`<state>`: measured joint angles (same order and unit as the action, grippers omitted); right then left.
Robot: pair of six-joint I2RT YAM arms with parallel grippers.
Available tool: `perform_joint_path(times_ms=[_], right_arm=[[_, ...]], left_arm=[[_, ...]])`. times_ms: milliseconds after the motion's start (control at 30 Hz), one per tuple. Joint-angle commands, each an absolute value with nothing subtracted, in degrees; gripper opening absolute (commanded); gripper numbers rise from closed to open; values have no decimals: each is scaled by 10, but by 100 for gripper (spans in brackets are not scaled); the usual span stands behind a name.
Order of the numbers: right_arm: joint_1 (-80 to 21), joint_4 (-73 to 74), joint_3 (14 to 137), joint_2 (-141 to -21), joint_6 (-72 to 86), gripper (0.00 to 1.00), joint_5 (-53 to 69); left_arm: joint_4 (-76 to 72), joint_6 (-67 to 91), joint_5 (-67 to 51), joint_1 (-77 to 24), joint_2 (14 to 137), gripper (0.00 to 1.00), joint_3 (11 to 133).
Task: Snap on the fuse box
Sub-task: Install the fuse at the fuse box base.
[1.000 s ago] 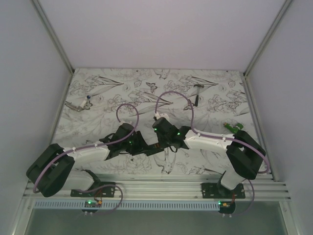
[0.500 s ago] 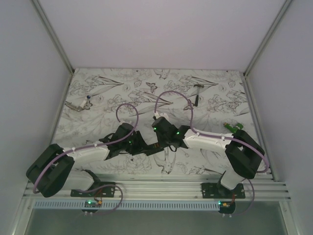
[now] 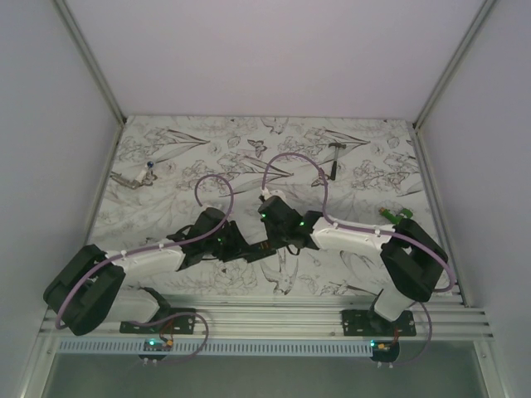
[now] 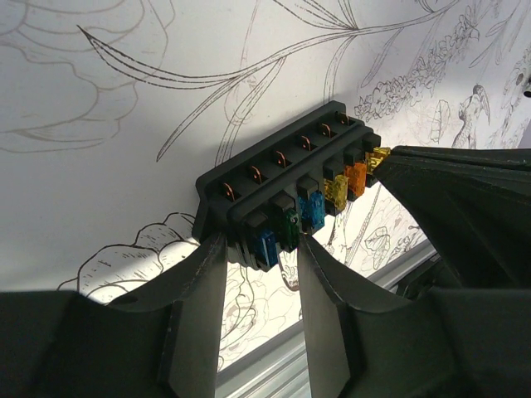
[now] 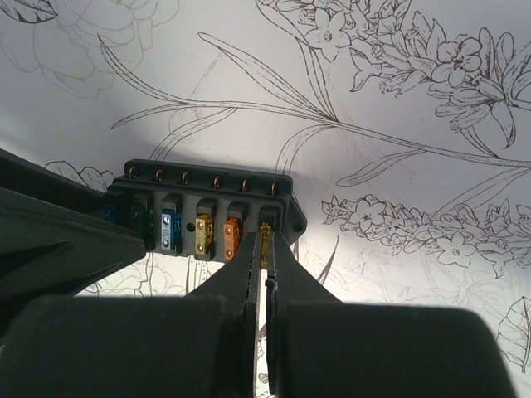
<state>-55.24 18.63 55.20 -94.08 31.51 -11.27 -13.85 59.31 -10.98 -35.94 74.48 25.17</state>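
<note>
Left gripper [image 4: 260,245] clamps one end of fuse box [image 4: 274,174], low over table [image 4: 99,99] between both arms, can't tell if lifted. Right gripper [image 5: 264,247] pressed together, pinching yellow fuse [image 4: 379,155] at end slot. Step: seating last fuse. Next: push straight in till it snaps, left bracing

I see my right fingers [image 5: 235,278] pinched nearly together on a thin yellow piece [image 5: 264,242] at the fuse box [image 5: 207,186]'s right-end slot. Blue, green, yellow and orange fuses [image 5: 203,235] fill its other slots, with the floral bench [image 5: 398,99] behind the box.
</note>
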Motion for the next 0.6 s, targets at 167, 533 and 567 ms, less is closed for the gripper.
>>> perform_joint_path(times_ms=[167,533,567], right_arm=[[-554,332,500,-1043,270,0,-79],[-574,336,503,-1079,275,0,-77],[-574,336,503,-1080,276,0,-77]], left_arm=[[-61,572,-71,-350,750,37,236],[-60,574,-70,-328,741,35,233],[-60,573,-69,-327,739,35,233]])
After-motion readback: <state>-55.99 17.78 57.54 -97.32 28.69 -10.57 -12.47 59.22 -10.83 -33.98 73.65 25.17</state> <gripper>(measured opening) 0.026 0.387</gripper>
